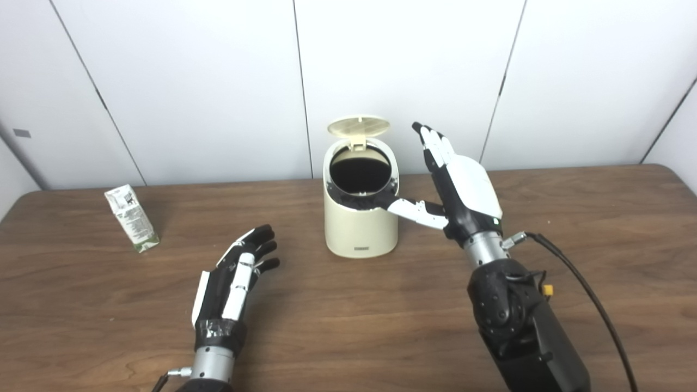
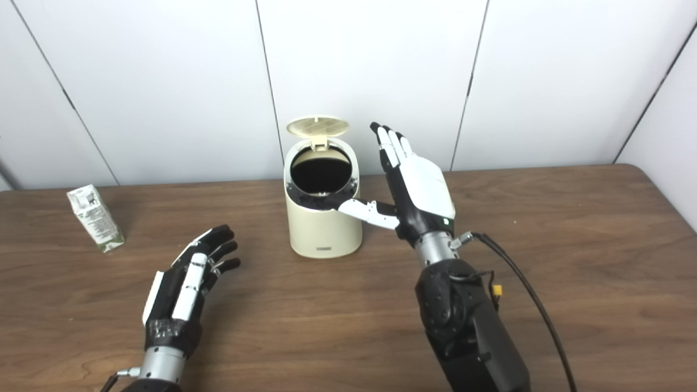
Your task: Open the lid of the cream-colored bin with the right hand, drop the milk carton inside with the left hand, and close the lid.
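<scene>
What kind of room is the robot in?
Probably a lab or test room, not a kitchen: a bare wooden table, plain white wall panels, and just a small cream bin and milk carton set out for practice.

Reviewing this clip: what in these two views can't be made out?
- Inside of the bin: the opening is plain black in both views; contents unknown.
- Print on the milk carton: too small and blurred.
- Right hand thumb tip: whether it presses the bin's rim or only overlaps it is unclear.
- Left hand palm: turned sideways, mostly its thumb side shows.
- Both forearms: cut off by the bottom edge.
</scene>
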Robot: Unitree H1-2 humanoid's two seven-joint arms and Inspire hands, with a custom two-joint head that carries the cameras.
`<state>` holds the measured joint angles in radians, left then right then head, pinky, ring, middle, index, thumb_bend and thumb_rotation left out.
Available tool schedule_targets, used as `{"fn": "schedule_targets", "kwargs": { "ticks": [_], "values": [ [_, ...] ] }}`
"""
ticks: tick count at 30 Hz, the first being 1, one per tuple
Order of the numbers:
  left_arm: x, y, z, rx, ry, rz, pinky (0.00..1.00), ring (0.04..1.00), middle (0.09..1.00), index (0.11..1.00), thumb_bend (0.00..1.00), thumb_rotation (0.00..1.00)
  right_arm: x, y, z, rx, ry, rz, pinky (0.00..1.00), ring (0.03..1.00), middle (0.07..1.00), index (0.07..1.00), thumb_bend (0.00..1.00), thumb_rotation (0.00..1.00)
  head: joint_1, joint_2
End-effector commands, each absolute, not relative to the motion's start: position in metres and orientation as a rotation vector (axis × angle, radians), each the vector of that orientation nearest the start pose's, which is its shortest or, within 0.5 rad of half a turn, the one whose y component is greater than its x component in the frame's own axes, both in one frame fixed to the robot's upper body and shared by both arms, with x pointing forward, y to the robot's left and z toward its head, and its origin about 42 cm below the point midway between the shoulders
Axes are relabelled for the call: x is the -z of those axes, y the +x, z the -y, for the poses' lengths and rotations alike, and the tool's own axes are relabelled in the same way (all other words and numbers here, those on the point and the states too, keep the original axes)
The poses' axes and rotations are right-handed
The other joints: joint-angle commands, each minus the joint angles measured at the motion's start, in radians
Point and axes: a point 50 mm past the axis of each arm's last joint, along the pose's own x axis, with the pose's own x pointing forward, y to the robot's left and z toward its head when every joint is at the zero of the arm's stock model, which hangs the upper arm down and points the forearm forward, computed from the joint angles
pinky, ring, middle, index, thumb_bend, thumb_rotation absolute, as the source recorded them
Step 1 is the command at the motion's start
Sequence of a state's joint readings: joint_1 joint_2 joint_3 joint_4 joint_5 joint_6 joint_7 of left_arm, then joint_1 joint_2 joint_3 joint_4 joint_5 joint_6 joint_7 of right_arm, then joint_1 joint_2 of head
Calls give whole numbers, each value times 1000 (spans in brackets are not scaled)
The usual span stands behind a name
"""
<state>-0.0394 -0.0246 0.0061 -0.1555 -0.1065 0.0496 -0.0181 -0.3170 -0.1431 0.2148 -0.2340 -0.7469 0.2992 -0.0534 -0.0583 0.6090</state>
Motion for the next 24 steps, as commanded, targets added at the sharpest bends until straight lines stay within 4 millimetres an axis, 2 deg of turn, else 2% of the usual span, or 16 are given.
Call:
{"fn": "schedule_targets", "kwargs": {
  "ticks": [1, 5, 8, 10, 13, 14, 17, 22, 24],
  "values": [
    [-163, 299, -197, 49, -130, 230, 753, 830, 834, 823, 211, 694, -248, 342, 189, 136, -788, 437, 932, 1000, 1000, 1000, 889, 1000, 0, 0],
    [-164, 299, -198, 47, -127, 231, 747, 824, 830, 818, 205, 693, -230, 323, 201, 135, -725, 384, 927, 1000, 1000, 1000, 831, 992, 1, 1],
    [-164, 298, -199, 42, -132, 229, 749, 824, 831, 818, 213, 692, -215, 311, 209, 128, -690, 359, 945, 1000, 1000, 997, 726, 978, 1, 2],
    [-164, 298, -200, 41, -135, 229, 744, 822, 829, 816, 213, 686, -202, 305, 214, 127, -661, 384, 882, 958, 962, 954, 570, 976, 0, 2],
    [-163, 299, -200, 36, -137, 230, 739, 817, 825, 813, 190, 643, -184, 297, 217, 139, -619, 425, 772, 854, 860, 849, 269, 949, 2, 2],
    [-163, 299, -200, 34, -133, 231, 737, 816, 824, 812, 186, 635, -178, 296, 217, 149, -596, 429, 756, 838, 843, 831, 224, 946, 2, 1],
    [-162, 299, -201, 34, -129, 237, 736, 815, 823, 816, 174, 626, -169, 295, 218, 167, -531, 442, 730, 819, 822, 809, 171, 908, 11, 0],
    [-161, 297, -204, 29, -65, 268, 735, 812, 821, 815, 170, 625, -160, 293, 219, 177, -512, 441, 712, 807, 813, 803, 170, 896, 28, -9],
    [-164, 296, -209, 32, 32, 317, 731, 815, 824, 819, 185, 694, -157, 291, 220, 184, -519, 436, 703, 802, 804, 799, 190, 901, 30, -11]
  ]
}}
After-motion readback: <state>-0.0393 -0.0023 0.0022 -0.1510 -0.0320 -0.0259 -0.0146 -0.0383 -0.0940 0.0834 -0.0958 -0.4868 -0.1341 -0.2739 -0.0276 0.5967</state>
